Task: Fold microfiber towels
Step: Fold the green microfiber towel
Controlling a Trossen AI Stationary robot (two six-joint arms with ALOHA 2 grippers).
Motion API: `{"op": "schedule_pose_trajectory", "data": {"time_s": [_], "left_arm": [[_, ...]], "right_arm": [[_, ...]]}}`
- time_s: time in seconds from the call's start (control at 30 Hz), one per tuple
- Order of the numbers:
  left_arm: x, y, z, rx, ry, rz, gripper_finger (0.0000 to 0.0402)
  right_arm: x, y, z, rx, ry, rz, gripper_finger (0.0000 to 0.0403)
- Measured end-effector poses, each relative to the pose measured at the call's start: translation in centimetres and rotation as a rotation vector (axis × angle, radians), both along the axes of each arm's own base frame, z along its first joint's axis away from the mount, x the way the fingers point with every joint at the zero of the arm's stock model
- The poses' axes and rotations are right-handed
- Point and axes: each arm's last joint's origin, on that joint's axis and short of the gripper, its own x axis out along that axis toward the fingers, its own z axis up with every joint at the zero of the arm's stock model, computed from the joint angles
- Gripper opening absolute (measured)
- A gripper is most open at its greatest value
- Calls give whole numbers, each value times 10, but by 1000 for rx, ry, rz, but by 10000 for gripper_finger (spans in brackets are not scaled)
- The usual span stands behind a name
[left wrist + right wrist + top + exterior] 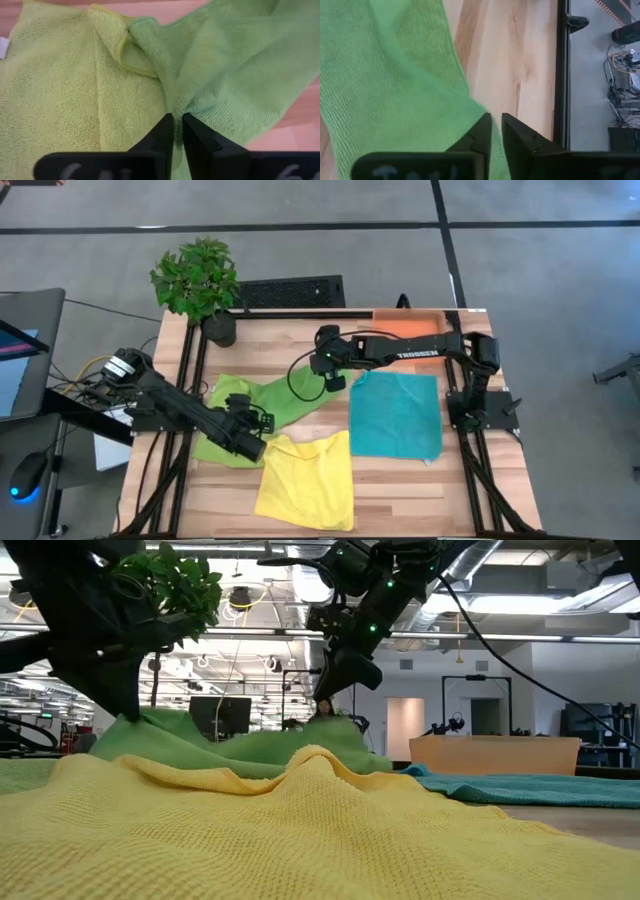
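Note:
A green towel (285, 398) lies stretched slantwise across the table's middle, partly over a lime towel (222, 442) at the left. A yellow towel (305, 475) lies at the near edge and a teal towel (395, 415) lies flat at the right. My left gripper (255, 428) is shut on the green towel's left part, which shows in the left wrist view (240, 60) beside the lime towel (60, 90). My right gripper (333, 375) is shut on the green towel's far right end and stands above the table in the low view (345, 675). My left gripper pinches a gathered fold of the green towel (176, 106) between its two fingers, coming from above. Creases run into the fingers from both sides. The cloth around the hold lies on the lime towel and the table. My right gripper pinches the green towel's far right end at its edge (479, 111) between its two fingers, slanting down from the table's right. One layer or several, I cannot tell. The cloth runs away from the fingers toward the left gripper.
A potted plant (200, 280) stands at the far left corner. An orange tray (410, 326) sits at the far right under the right arm. Bare wood (300, 340) shows at the far middle.

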Motion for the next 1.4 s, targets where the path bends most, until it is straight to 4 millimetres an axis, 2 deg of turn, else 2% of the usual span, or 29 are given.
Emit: {"op": "schedule_pose_trajectory", "data": {"time_s": [0.37,0.53,0.73,0.9,1.07,1.23,1.4], "left_arm": [[7,20,0,13,120,-79,139],[3,22,4,38,196,-103,150],[2,15,29,74,299,-172,150],[10,1,44,92,337,-422,150],[17,-13,44,135,302,-622,150],[23,-25,32,172,258,-811,150],[22,-28,6,216,284,-955,150]], "right_arm": [[0,-1,0,-12,-2,-30,169],[0,-1,5,-28,16,-56,197],[-1,4,14,-17,68,-47,210],[-20,22,38,23,144,-45,211],[-44,43,76,81,64,-49,212],[-65,60,109,189,-41,1,212],[-79,77,111,227,-37,72,212]]}}
